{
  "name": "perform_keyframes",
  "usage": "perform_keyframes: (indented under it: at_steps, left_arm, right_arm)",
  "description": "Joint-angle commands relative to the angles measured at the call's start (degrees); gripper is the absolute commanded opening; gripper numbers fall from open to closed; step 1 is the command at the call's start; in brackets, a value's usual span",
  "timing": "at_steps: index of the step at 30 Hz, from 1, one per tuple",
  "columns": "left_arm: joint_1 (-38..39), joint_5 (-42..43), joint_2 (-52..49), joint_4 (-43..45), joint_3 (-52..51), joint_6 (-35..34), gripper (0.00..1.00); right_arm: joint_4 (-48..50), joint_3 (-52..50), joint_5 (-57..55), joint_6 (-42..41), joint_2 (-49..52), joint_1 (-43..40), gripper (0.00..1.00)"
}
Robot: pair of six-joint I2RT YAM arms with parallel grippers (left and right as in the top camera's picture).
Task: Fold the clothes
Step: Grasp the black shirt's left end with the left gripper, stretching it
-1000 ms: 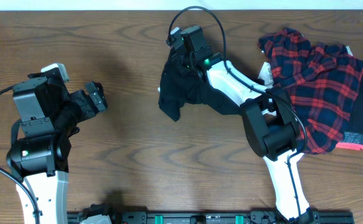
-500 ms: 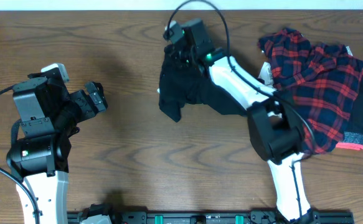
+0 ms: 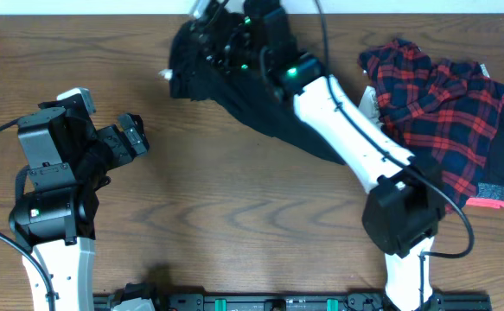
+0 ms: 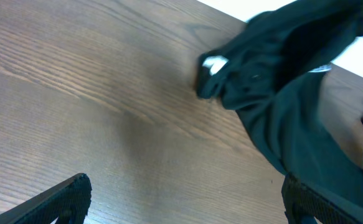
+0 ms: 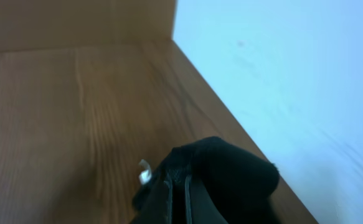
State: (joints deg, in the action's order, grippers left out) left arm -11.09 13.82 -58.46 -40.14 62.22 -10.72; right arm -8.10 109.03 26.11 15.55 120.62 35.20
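wood-grain table (image 3: pixel 234 216); right gripper (image 3: pixel 221 39) pinching limp black shirt (image 3: pixel 252 104)

Overhead looks straight down on the whole table (image 3: pixel 234 225) from well above; the left wrist camera looks low across the wood, black shirt (image 4: pixel 281 93) at upper right; the right wrist camera sits close against that shirt, facing the pale wall (image 5: pixel 281 74); all three share the shirt.

Saw black shirt (image 3: pixel 201 62) bunched and lifted near far edge of surface (image 3: pixel 234 216), trailing down rightward. Saw red-and-navy plaid shirt (image 3: pixel 442 112) crumpled at right side.
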Motion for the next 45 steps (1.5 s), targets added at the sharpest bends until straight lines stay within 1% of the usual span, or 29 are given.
perform_keyframes:
  at_steps: [1,2,3,4,6,9,12,18,20,21,23,26,29,32,37,40,42,45]
  left_arm:
    - [-0.2,0.8,-0.2,-0.1,1.3,-0.7,0.98]
    - [-0.2,0.8,-0.2,-0.1,1.3,-0.7,0.98]
    - [-0.2,0.8,-0.2,-0.1,1.3,-0.7,0.98]
    - [-0.2,0.8,-0.2,-0.1,1.3,-0.7,0.98]
    - [-0.2,0.8,-0.2,-0.1,1.3,-0.7,0.98]
    - [-0.2,0.8,-0.2,-0.1,1.3,-0.7,0.98]
    - [-0.2,0.7,-0.2,0.0,1.3,-0.7,0.98]
    - [-0.2,0.8,-0.4,2.4,1.3,-0.7,0.98]
    - [0.0,0.8,-1.1,4.5,1.3,-0.7,0.99]
    - [0.3,1.0,-1.8,5.9,1.3,-0.7,0.95]
    - [1.3,3.4,-3.6,8.7,1.3,0.3,0.91]
    - [3.6,5.7,-8.0,12.4,1.3,0.9,0.91]
    - [5.0,5.6,-12.6,14.2,1.3,2.9,0.91]
    - [5.0,4.8,-17.3,14.3,1.3,3.0,0.91]
    - [6.1,5.1,-24.0,14.6,1.3,3.2,0.91]
    - [8.0,5.2,-27.3,16.7,1.3,3.2,0.92]
    - [9.2,5.2,-28.7,19.7,1.3,3.2,0.92]
    - [11.2,5.2,-30.3,27.4,1.3,3.2,0.91]
  right_arm:
    - [1.0,0.2,-1.3,1.8,2.1,2.3,0.01]
    - [0.8,0.2,-4.3,1.6,2.5,2.7,0.21]
    - [0.6,0.2,-7.7,1.6,3.1,2.7,0.69]
    - [0.2,0.2,-14.3,0.9,3.3,2.7,0.99]
    - [-0.4,0.2,-23.6,-0.7,3.4,2.3,0.99]
    - [-1.6,0.2,-30.3,-0.1,2.6,1.4,0.99]
    - [-5.2,0.2,-31.5,-0.1,0.3,0.7,0.99]
    - [-17.9,0.2,-34.4,-0.1,-6.6,0.4,0.99]
    - [-22.1,0.2,-35.6,-1.6,-9.5,0.3,0.99]
    - [-24.5,0.2,-36.2,-4.1,-11.0,0.0,0.99]
    - [-28.8,0.2,-36.2,-8.9,-13.5,-0.6,0.99]
    - [-36.4,0.2,-35.6,-15.8,-17.2,-2.8,0.99]
    - [-42.8,0.2,-30.8,-17.2,-18.9,-5.3,0.99]
    - [-48.7,0.0,-30.6,-17.2,-18.8,-7.5,0.99]
    - [-51.1,-1.3,-30.3,-19.6,-17.8,-10.9,0.99]
    - [-51.3,-2.2,-30.0,-19.8,-17.8,-12.0,0.99]
    - [-51.6,-2.6,-30.0,-19.8,-17.7,-12.5,0.99]
    - [-52.7,-3.0,-29.2,-19.8,-17.7,-12.9,0.99]
